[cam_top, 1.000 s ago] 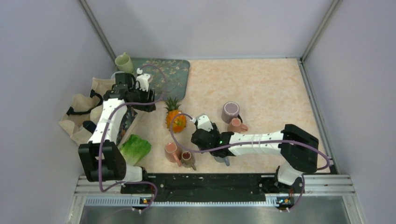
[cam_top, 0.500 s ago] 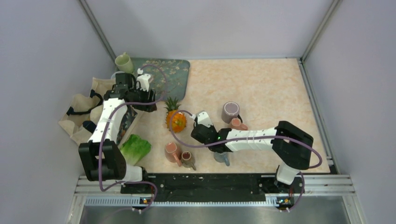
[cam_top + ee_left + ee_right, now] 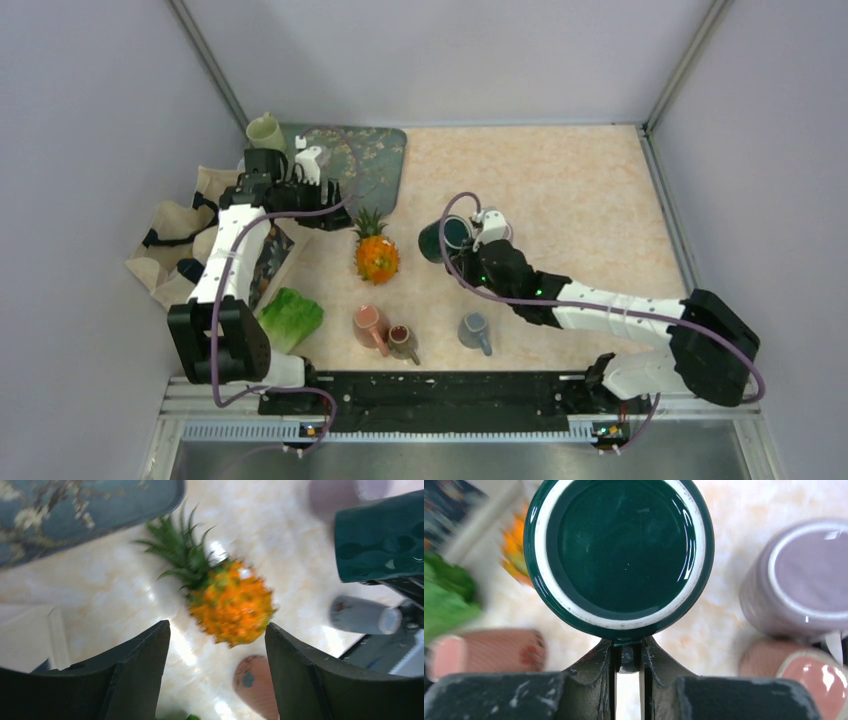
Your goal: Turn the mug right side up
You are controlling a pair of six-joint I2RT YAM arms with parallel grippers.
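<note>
Mug (image 3: 619, 555) now in right tool (image 3: 626, 655), perhaps aloft

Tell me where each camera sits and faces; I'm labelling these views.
Top external: above and behind the bases, looking down on the table; left arm and right arm show.
Left wrist: looks down between its open left fingers at the orange pineapple.
Right wrist: looks past its right fingers, shut on the dark green glazed mug.
Shared: all three show that mug.

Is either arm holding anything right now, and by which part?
The right gripper holds the dark green mug by its handle, jaws pinched on it. The left gripper is open and holds nothing.
</note>
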